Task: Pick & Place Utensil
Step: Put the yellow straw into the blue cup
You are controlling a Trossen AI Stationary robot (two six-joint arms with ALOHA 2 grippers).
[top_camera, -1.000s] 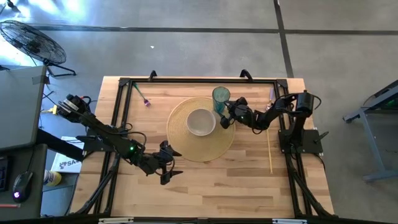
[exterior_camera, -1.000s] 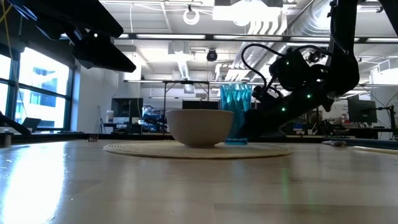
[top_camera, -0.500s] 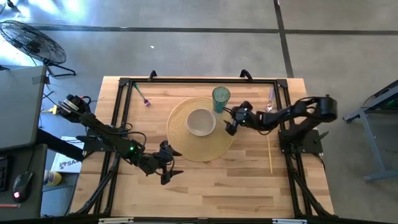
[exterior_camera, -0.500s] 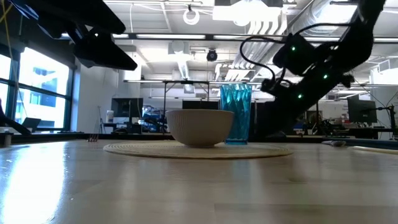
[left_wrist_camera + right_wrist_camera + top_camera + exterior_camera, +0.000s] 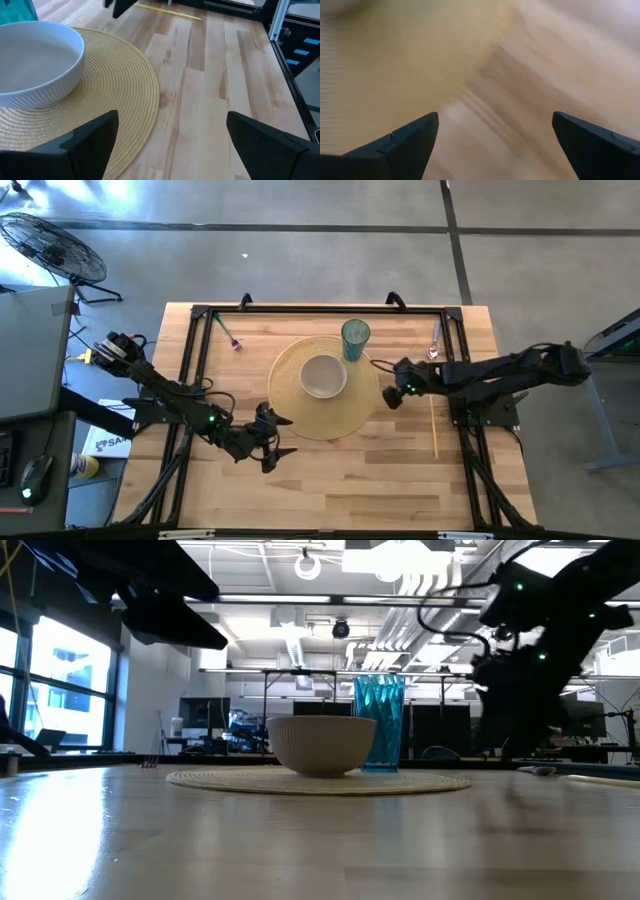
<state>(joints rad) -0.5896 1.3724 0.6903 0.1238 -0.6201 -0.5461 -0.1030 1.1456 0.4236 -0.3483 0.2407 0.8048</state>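
A white ribbed bowl (image 5: 323, 375) sits on a round woven placemat (image 5: 300, 420), with a teal glass (image 5: 355, 338) standing at the mat's far edge. A purple utensil (image 5: 228, 332) lies on the table's far left, a small spoon (image 5: 434, 345) on its far right, and a long thin wooden stick (image 5: 434, 425) lies on the right. My right gripper (image 5: 392, 392) is open just off the mat's right edge, over bare wood (image 5: 495, 115). My left gripper (image 5: 275, 450) is open at the mat's near edge, pointing right, past the bowl's near side.
A black frame (image 5: 200, 315) runs along the table's far, left and right sides. Bare wood lies near of the mat (image 5: 350, 480). In the low view the bowl (image 5: 322, 745) and glass (image 5: 380, 725) stand mid-table, with the right arm (image 5: 530, 650) to their right.
My right gripper has drawn back from beside the teal glass, moving toward the table's near edge and right, off the mat, and its arm has stretched out to the right. The bowl, glass and utensils have stayed where they were.
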